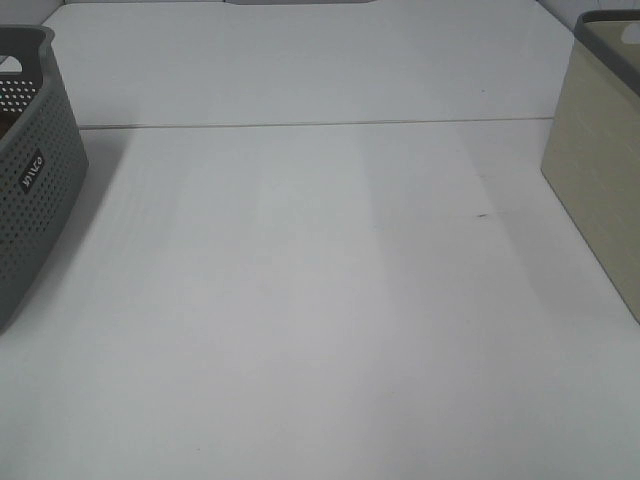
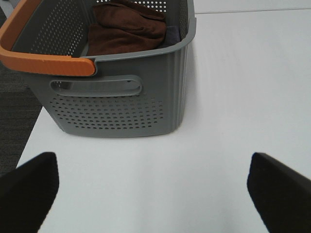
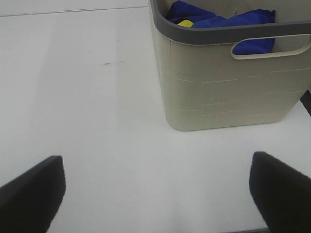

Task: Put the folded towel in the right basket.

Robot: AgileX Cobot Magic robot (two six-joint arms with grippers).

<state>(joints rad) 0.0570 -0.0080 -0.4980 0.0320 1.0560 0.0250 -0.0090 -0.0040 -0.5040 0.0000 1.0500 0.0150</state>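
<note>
The right basket (image 1: 600, 160) is beige with a grey rim and stands at the table's right edge. In the right wrist view (image 3: 228, 82) it holds blue cloth (image 3: 233, 22) with a bit of yellow. The left basket (image 1: 25, 170) is grey and perforated, with an orange handle (image 2: 43, 60). A brown folded towel (image 2: 126, 26) lies inside it. My left gripper (image 2: 153, 191) is open over the bare table in front of the grey basket. My right gripper (image 3: 155, 191) is open in front of the beige basket. Neither gripper shows in the exterior high view.
A white table (image 1: 320, 300) spans the view, with a seam (image 1: 320, 124) running across it toward the back. A small dark mark (image 1: 483, 214) sits on the table near the right basket. Dark floor (image 2: 14, 107) shows beyond the table's left edge.
</note>
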